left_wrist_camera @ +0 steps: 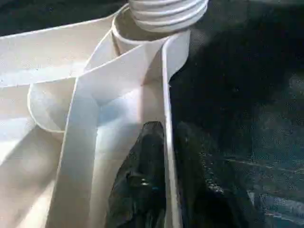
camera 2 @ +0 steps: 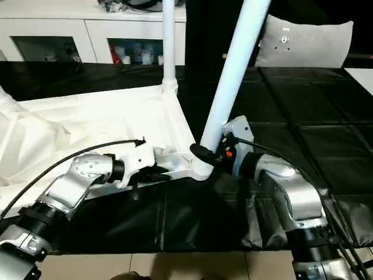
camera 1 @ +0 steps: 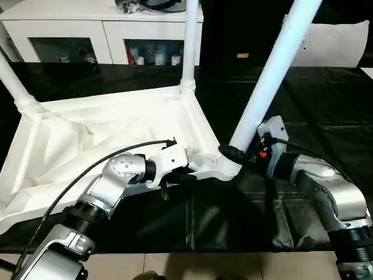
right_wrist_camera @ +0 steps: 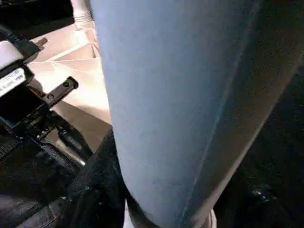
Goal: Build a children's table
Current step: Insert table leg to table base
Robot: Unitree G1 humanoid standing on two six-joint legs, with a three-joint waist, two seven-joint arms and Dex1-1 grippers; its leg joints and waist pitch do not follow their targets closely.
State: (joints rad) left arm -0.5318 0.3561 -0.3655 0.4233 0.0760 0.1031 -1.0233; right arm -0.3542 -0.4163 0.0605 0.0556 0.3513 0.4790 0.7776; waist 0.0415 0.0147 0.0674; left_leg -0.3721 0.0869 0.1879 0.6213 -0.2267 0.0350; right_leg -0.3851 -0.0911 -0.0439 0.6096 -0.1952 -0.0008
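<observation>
The children's table top (camera 1: 87, 146) lies upside down on the black-covered work table, ribbed underside up. One white leg (camera 1: 190, 41) stands in the far corner socket and another leg (camera 1: 13, 81) stands at the left corner. A third leg (camera 1: 271, 70) leans to the right out of the near right corner socket (camera 1: 228, 166). My right gripper (camera 1: 238, 154) is shut on this leg just above the socket. My left gripper (camera 1: 180, 172) is shut on the top's near rim beside that socket. In the left wrist view a black finger (left_wrist_camera: 142, 156) sits on each side of the rim wall.
A white cabinet (camera 1: 70, 29) with glass doors stands behind the work table. A white panel (camera 1: 344, 44) leans at the back right. The black cover (camera 1: 326, 111) stretches to the right of the top. The table's front edge and pale floor (camera 1: 204, 265) lie just below my arms.
</observation>
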